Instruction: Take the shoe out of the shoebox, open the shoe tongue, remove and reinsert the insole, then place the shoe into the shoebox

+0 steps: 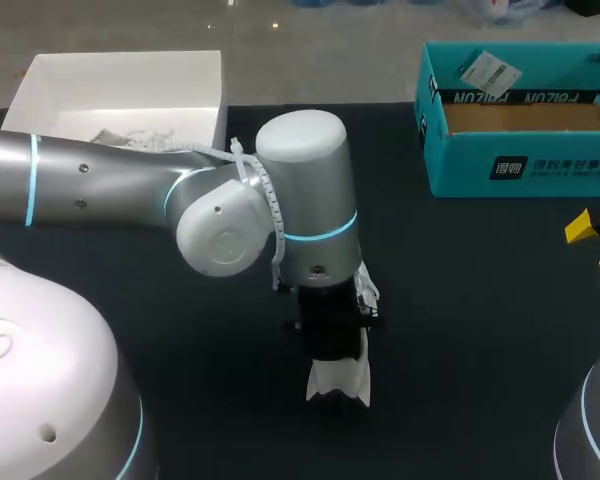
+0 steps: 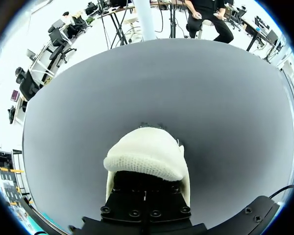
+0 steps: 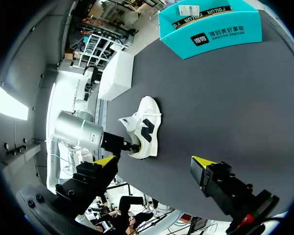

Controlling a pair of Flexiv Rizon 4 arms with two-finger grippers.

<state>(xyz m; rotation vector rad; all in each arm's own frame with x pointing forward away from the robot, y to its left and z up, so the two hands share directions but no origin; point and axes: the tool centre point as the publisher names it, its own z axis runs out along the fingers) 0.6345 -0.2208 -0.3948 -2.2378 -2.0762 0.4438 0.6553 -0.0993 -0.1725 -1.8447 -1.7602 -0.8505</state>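
Sitting lower centre: white shoe (image 1: 340, 381), left gripper (image 3: 133, 146) at its heel, hold not discernible. Hanging at right edge: right gripper (image 1: 594, 246), spread wide.

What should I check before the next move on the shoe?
1. Shoe out of the shoebox, lying on the table: ok.
2. Left gripper at the shoe's heel opening: ok.
3. Left gripper's hold on the shoe: cannot tell.
4. Right gripper open, apart from the shoe: ok.
5. Insole in place: cannot tell, hidden.
6. No shoe inside the shoebox, ready for the return: ok.
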